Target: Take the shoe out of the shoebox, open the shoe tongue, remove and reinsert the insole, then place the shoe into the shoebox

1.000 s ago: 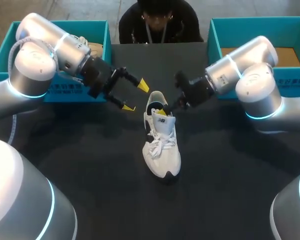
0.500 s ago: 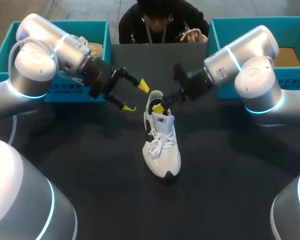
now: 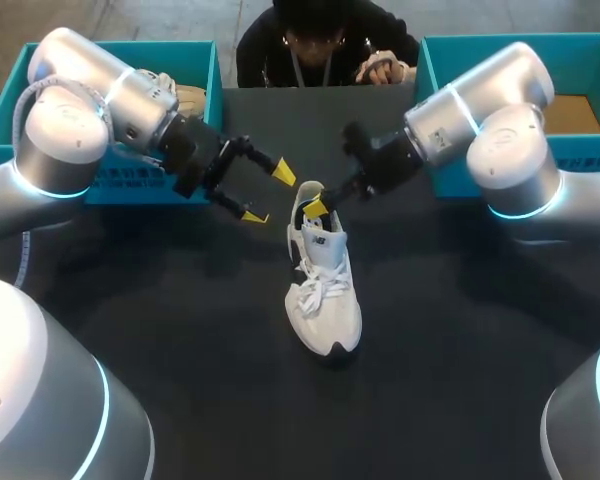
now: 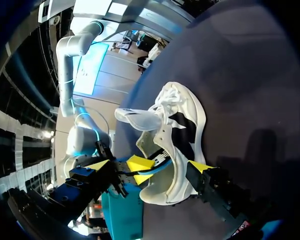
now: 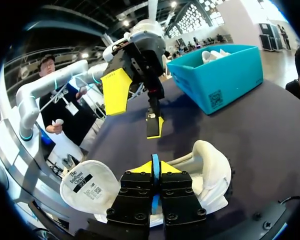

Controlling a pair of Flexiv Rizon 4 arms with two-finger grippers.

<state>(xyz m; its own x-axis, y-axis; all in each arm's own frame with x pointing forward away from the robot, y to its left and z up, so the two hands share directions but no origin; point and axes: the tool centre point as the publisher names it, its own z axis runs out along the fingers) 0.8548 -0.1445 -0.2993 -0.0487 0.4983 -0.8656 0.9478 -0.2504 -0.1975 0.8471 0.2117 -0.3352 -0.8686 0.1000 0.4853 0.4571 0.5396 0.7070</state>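
The white shoe [image 3: 322, 285] stands on the black table, toe toward me, heel at the back. Its tongue [image 5: 87, 185] is folded out forward. My right gripper [image 3: 317, 207] sits in the shoe's heel opening, shut on the thin blue edge of the insole [image 5: 154, 158]. In the right wrist view the right gripper [image 5: 155, 169] has its yellow tips pressed together around that blue strip, with the shoe [image 5: 210, 167] under it. My left gripper [image 3: 267, 193] hangs open just left of the heel, touching nothing. From the left wrist, the left gripper [image 4: 150, 166] faces the shoe [image 4: 182, 135].
A teal shoebox [image 3: 115, 60] stands at the back left with another shoe [image 3: 187, 97] in it. A second teal box [image 3: 580, 55] stands at the back right. A person's hand [image 3: 382, 68] is at the table's far edge.
My right gripper stayed shut at the heel opening, shifting slightly back and left. A person's hand came to the far edge. The left arm stayed still.
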